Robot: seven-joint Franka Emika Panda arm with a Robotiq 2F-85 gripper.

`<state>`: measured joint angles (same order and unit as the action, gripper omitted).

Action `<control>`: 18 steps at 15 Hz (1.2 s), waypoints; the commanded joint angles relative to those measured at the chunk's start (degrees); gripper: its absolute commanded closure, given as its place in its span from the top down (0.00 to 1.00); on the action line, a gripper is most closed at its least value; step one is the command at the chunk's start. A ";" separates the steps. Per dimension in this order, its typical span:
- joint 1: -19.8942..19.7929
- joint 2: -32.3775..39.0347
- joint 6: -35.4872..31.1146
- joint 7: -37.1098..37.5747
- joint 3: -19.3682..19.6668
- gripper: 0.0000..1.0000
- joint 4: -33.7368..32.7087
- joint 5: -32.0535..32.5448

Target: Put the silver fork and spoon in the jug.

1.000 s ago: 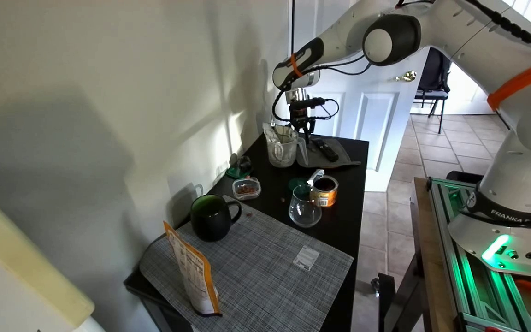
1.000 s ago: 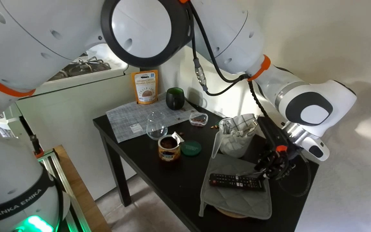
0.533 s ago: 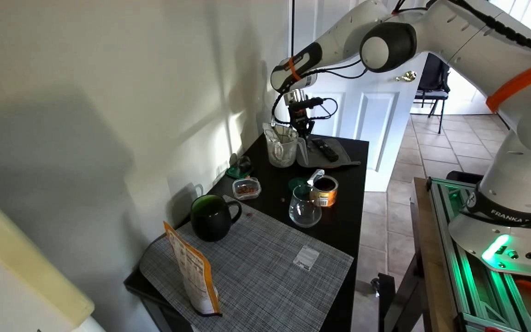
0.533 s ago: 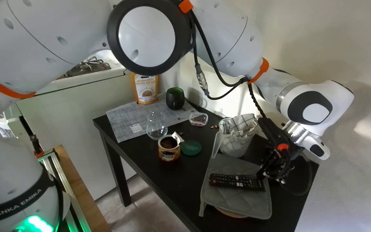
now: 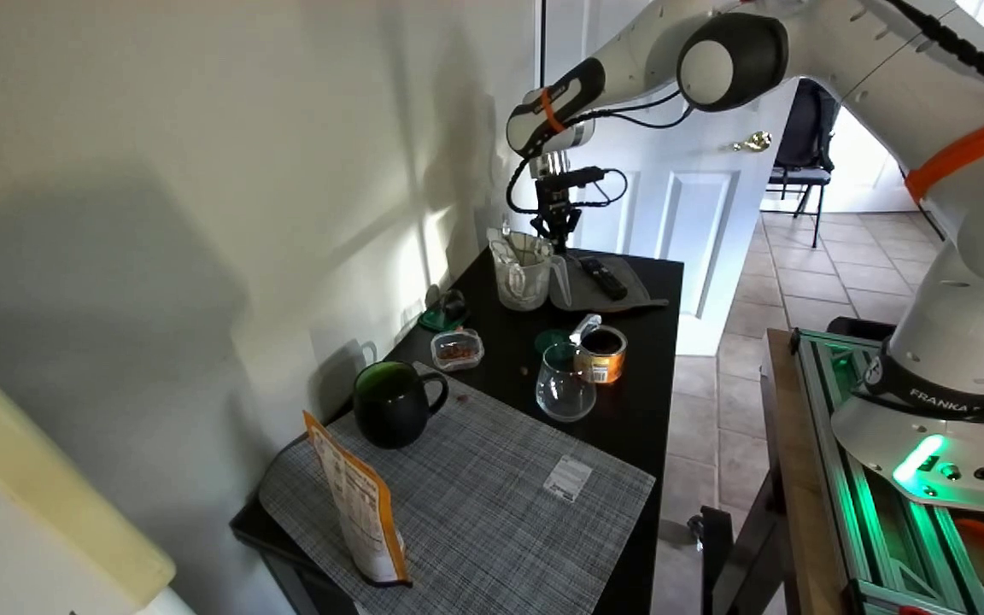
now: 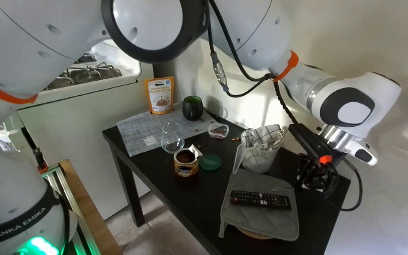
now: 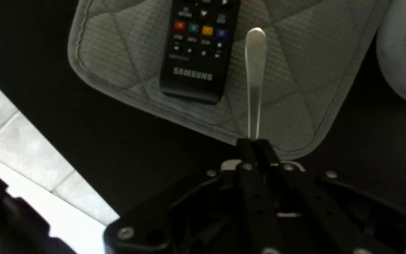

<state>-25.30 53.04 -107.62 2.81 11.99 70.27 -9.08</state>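
Note:
My gripper [image 7: 253,141] is shut on the handle of a silver utensil [image 7: 255,67]; its head is hidden by the fingers, so I cannot tell fork from spoon. The gripper [image 5: 560,246] is low over the table's far end, beside the jug; it also shows in an exterior view [image 6: 299,185], with the utensil [image 6: 282,188] pointing out over the grey pad. The jug [image 5: 523,280] is pale and translucent, with a checked cloth [image 6: 262,136] stuffed in it. It shows in an exterior view [image 6: 257,161]. Silver tips like fork tines [image 6: 282,131] stick up at its rim.
A grey quilted pad [image 6: 257,223] bears a black remote [image 6: 259,199]. An open can [image 5: 603,354], a clear glass [image 5: 565,395], a small clear box [image 5: 458,350], a dark green mug [image 5: 391,406] and an orange-edged bag [image 5: 360,500] also stand here. The wall runs close beside the jug.
My gripper dipped slightly to the pad, then rose and shifted away from the remote. The utensil's handle has moved with it. Jug, remote and pad have not moved.

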 commanded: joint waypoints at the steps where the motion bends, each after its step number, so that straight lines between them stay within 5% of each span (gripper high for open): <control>1: 0.15 -10.24 -7.75 -8.21 -0.37 0.02 13.82 0.48; 8: 2.50 -23.92 -23.69 -21.25 -3.06 0.02 32.33 1.80; 18: 7.43 -47.66 -50.74 -23.49 -4.79 0.02 61.64 1.82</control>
<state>-19.31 15.00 -152.79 -19.83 7.37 120.65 -7.96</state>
